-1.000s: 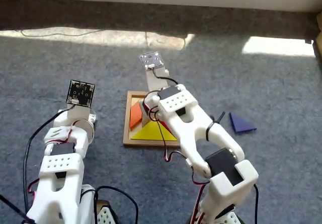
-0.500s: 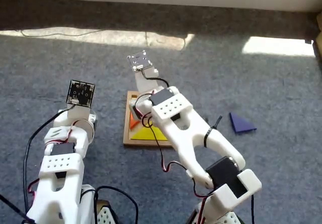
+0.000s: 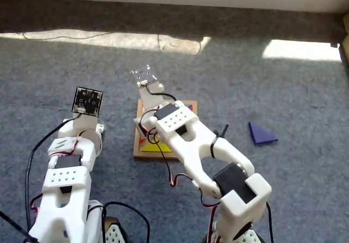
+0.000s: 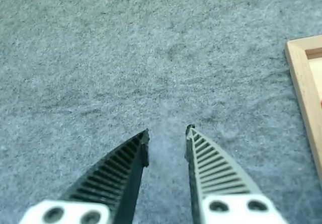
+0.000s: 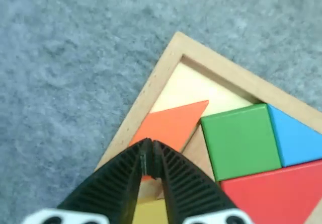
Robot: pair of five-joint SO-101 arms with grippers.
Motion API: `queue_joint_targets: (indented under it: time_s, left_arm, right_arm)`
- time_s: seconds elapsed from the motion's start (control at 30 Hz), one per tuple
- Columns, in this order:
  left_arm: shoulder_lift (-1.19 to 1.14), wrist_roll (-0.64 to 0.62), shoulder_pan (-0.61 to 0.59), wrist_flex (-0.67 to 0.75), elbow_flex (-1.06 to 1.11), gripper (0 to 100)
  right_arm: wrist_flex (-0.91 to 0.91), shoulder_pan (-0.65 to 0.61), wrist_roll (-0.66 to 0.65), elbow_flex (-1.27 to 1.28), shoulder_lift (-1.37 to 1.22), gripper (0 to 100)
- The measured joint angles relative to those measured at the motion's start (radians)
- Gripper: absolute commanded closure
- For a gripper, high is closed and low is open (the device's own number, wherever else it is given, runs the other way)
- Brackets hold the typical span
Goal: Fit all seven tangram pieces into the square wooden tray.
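The right gripper point(image 5: 150, 156), jaws pressed together on nothing, rests its tips on the orange piece point(image 5: 176, 121) by the tray point(image 5: 163, 63) wall. Slide it flat toward the yellow piece (away from the green square point(image 5: 241, 138)), pressing lightly; the left gripper point(image 4: 167, 133) hangs parted over carpet point(image 4: 100, 43)

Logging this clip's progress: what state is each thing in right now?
Square wooden tray: partly filled, corner bare.
Orange wooden piece: inside tray, next to the bare corner.
Green wooden square: inside tray.
Dark blue wooden triangle: on carpet, outside tray.
Left gripper: open, empty.
Right gripper: shut, over orange piece.
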State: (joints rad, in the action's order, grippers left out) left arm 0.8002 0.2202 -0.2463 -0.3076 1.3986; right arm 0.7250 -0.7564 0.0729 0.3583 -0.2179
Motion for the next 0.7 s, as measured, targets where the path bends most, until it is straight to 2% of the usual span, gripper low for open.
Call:
queue_joint_targets:
  time_s: [0.47, 0.7]
  left_arm:
    - [0.000, 0.000, 0.000, 0.000, 0.000, 86]
    - [0.000, 0.000, 0.000, 0.000, 0.000, 86]
  right_arm:
    - [0.273, -0.063, 0.000, 0.014, 0.025, 99.3]
    - [0.319, -0.052, -0.002, 0.126, 0.307, 99.3]
